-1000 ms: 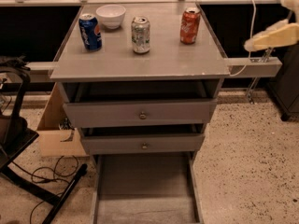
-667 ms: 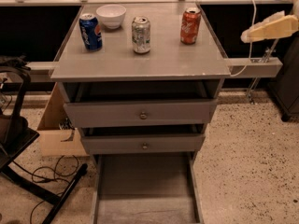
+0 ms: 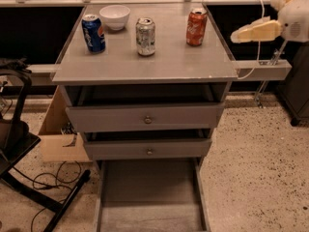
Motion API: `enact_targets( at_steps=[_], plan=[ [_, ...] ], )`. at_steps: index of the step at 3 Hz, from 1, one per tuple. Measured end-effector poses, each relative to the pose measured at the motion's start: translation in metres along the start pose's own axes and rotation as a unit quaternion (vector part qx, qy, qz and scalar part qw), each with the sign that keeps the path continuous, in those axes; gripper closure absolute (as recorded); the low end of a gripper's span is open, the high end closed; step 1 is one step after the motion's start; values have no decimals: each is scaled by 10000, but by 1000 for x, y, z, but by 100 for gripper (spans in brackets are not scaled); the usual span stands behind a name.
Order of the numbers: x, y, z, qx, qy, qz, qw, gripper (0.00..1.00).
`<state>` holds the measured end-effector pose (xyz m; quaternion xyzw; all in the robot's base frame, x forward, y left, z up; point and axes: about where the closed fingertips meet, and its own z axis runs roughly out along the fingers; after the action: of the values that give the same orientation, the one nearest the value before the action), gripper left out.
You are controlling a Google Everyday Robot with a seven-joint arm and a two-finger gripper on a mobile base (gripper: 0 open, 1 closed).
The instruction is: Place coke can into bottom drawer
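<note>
The coke can (image 3: pixel 196 27), red-orange with a silver top, stands upright at the back right of the grey cabinet top (image 3: pixel 145 64). The bottom drawer (image 3: pixel 150 197) is pulled out at the foot of the cabinet, its flat grey floor showing with nothing in it. My gripper (image 3: pixel 237 34) is cream-coloured and comes in from the right edge, level with the can and a short way to its right, off the cabinet's right edge. It holds nothing.
A blue Pepsi can (image 3: pixel 93 33), a silver-green can (image 3: pixel 145 36) and a white bowl (image 3: pixel 115 17) stand on the cabinet top. Two knobbed drawers (image 3: pixel 147 120) sit slightly open above the bottom one. A chair base and cables (image 3: pixel 29 178) lie at left, with a cardboard box (image 3: pixel 58 139) beside the cabinet.
My gripper has moved slightly left toward the coke can. Nothing else has moved.
</note>
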<state>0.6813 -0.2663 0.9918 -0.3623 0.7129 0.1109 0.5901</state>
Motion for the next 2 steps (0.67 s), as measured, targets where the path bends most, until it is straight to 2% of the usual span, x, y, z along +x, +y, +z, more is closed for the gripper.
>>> enact_targets(
  at_steps=[1,2],
  plan=[
    [18,-22,48,280,-272,544,9978,0],
    [36,-44,92,594,-455,1058,9916,0]
  ],
)
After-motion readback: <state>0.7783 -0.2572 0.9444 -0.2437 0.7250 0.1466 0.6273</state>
